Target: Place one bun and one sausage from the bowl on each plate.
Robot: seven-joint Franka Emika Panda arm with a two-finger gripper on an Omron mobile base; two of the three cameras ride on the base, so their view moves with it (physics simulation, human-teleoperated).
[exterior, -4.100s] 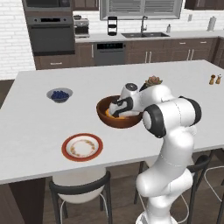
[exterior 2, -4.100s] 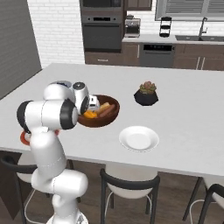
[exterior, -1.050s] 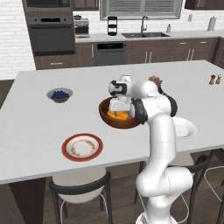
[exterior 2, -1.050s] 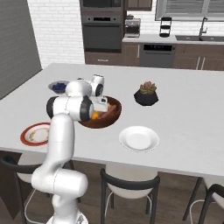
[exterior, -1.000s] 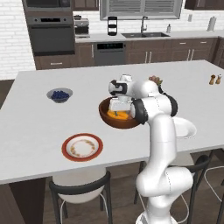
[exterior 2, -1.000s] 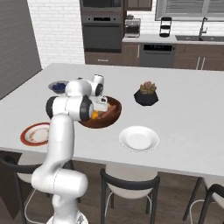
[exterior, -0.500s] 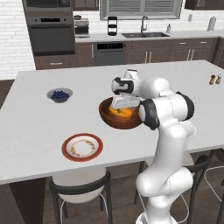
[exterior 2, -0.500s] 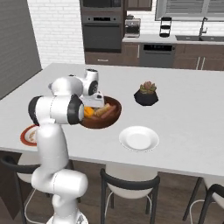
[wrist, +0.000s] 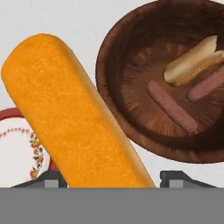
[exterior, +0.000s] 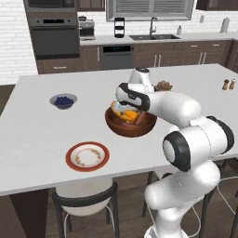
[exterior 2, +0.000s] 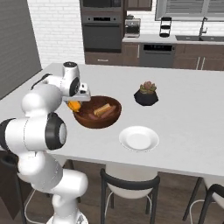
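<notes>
Home kitchen, wall oven (exterior: 56, 41), sink (exterior: 153, 36), island counter (exterior: 32, 125), stools (exterior: 87, 201)

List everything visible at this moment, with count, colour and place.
bowl: 1, dark reddish-brown wood, middle of the counter.
bun held by the fingers: 1, orange-golden, above the bowl's rim.
bun in the bowl: 1, pale tan.
sausages: 2, reddish-brown, in the bowl.
red-rimmed plate: 1, near counter edge.
white plate: 1, near edge, beside the bowl.
blueberry bowl: 1, grey.
plant pot: 1, black.
shakers: 2, far counter corner.
gripper: 1, shut on the orange bun.
</notes>
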